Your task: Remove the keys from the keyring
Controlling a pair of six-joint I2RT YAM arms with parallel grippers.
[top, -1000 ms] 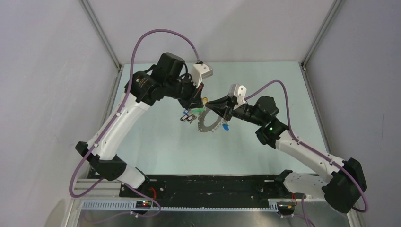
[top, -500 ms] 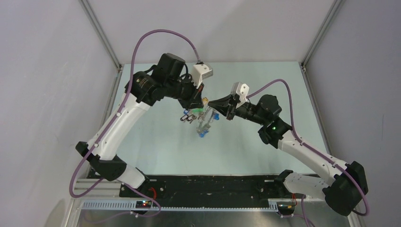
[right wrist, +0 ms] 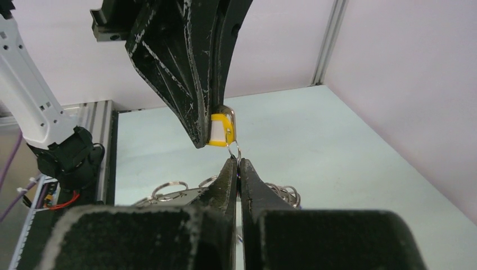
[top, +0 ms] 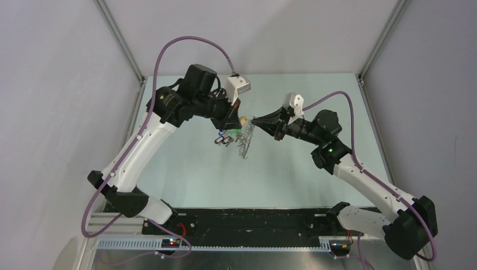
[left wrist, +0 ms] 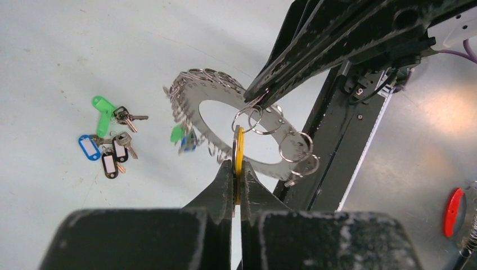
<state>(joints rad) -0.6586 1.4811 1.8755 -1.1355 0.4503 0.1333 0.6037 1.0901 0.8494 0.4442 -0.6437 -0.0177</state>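
Up over the surface (top: 292, 163), left gripper (left wrist: 237, 169) is clamped on the yellow key tag (left wrist: 240, 147) and right gripper (right wrist: 237, 164) is pinched tight on its little ring (right wrist: 237, 151), probably to tug them apart.

Flat grey keyring (left wrist: 197, 107) hangs tilted; 5 loose keys (left wrist: 109, 140) (grn/blu/dark tags) lie nearby.
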